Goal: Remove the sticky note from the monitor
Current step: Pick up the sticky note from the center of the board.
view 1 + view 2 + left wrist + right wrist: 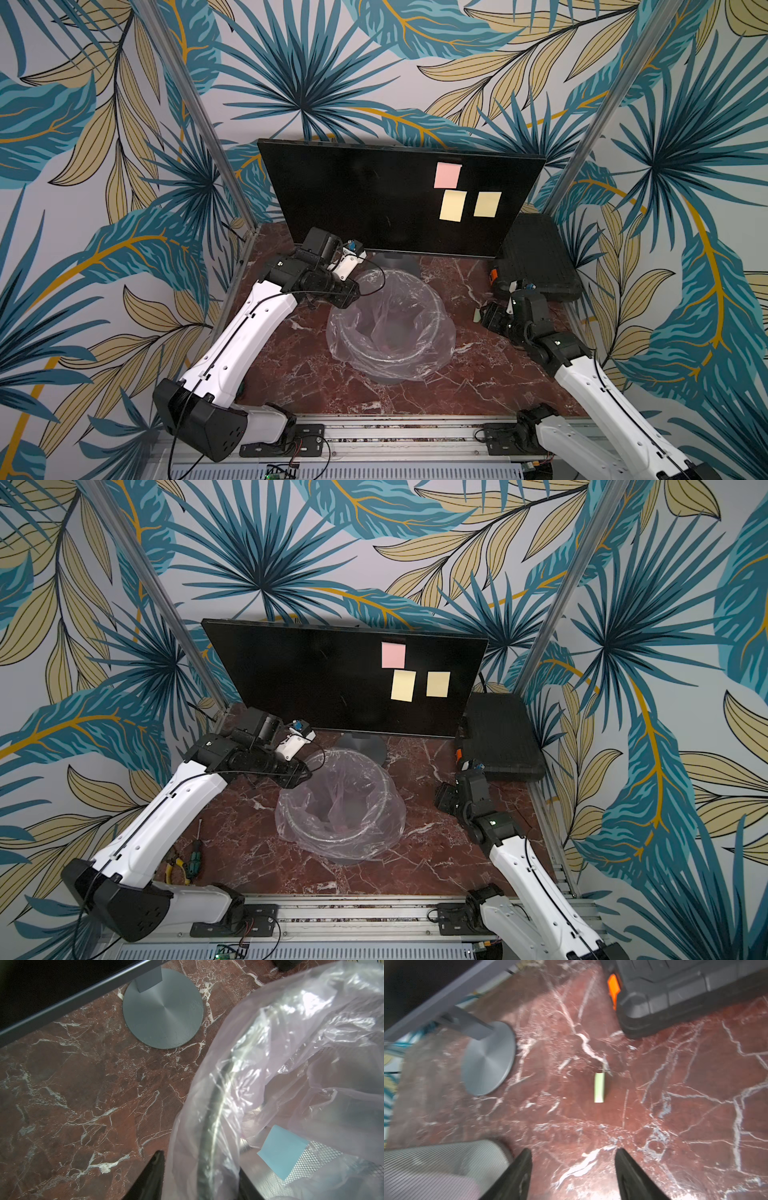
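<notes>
Looking down on a red marble table (478, 386). Finding the monitor (353, 199) upright at its far edge, screen dark, round grey base on the marble. Noting a mesh bin (441, 332) with a clear liner in front of that base, and a black ribbed case (536, 257) right of the screen. Seeing the left tool (199, 1165) over the bin's rim, fingers apart, gripping nothing. Seeing the right tool (573, 1150) above bare marble, fingers spread, empty. Counting three on the screen's right half: pink sticky note (447, 175) uppermost, yellow sticky note (453, 205) just below, second yellow sticky note (487, 204) beside that. Spotting a blue note (282, 1151) inside the liner and a folded green note (599, 1087) on the table ahead of the right tool.
</notes>
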You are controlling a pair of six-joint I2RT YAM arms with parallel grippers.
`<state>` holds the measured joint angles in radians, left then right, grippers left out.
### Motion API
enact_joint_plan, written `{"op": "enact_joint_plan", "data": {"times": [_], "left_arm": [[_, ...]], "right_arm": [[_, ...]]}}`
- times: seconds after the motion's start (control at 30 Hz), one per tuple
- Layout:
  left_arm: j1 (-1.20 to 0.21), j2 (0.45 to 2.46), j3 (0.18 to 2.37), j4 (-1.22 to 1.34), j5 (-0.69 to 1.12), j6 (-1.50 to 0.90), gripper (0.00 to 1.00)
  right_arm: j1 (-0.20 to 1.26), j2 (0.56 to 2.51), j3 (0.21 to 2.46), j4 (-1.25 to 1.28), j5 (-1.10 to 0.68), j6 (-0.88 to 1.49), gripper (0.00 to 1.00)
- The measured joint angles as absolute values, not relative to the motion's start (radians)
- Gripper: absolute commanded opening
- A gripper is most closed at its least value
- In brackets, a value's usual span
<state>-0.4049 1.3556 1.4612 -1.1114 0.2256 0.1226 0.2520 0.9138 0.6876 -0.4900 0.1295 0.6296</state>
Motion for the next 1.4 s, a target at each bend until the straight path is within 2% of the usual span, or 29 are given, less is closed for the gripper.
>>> {"op": "enact_joint_plan", "data": {"times": [0.47, 0.5, 0.57, 0.7, 0.8, 0.87, 0.9, 1.0, 1.07, 1.23, 1.4], "left_arm": [[-0.405, 1.356, 1.461, -1.111, 0.225, 0.123, 0.47], [-0.405, 1.356, 1.461, -1.111, 0.225, 0.123, 0.47], [-0.405, 1.356, 1.461, -1.111, 0.225, 0.123, 0.47], [-0.405, 1.356, 1.461, -1.111, 0.224, 0.123, 0.47], [-0.405, 1.356, 1.461, -1.111, 0.224, 0.123, 0.47], [-0.405, 1.356, 1.461, -1.111, 0.224, 0.123, 0.47], [-0.405, 1.356, 1.462, -1.111, 0.224, 0.123, 0.47], [-0.405, 1.356, 1.461, -1.111, 0.223, 0.123, 0.47], [-0.405, 1.356, 1.461, -1.111, 0.223, 0.123, 0.47], [-0.405, 1.356, 1.462, -1.111, 0.222, 0.123, 0.47], [-0.405, 1.356, 1.461, -1.111, 0.221, 0.123, 0.47]], "right_arm": [[0.249, 1.233, 0.685, -0.312, 0.276, 0.636, 0.53], [0.249, 1.248, 0.685, -0.297, 0.284, 0.635, 0.51], [0.246, 1.281, 0.69, -0.278, 0.292, 0.635, 0.42], [0.234, 1.38, 0.723, -0.223, 0.299, 0.625, 0.4], [0.227, 1.426, 0.734, -0.186, 0.3, 0.622, 0.32], [0.223, 1.443, 0.735, -0.17, 0.302, 0.618, 0.3], [0.222, 1.448, 0.735, -0.165, 0.303, 0.617, 0.27], [0.222, 1.452, 0.734, -0.147, 0.31, 0.607, 0.09], [0.222, 1.451, 0.732, -0.134, 0.313, 0.607, 0.0], [0.222, 1.381, 0.704, -0.138, 0.313, 0.606, 0.0], [0.222, 1.189, 0.696, -0.196, 0.301, 0.589, 0.0]]}}
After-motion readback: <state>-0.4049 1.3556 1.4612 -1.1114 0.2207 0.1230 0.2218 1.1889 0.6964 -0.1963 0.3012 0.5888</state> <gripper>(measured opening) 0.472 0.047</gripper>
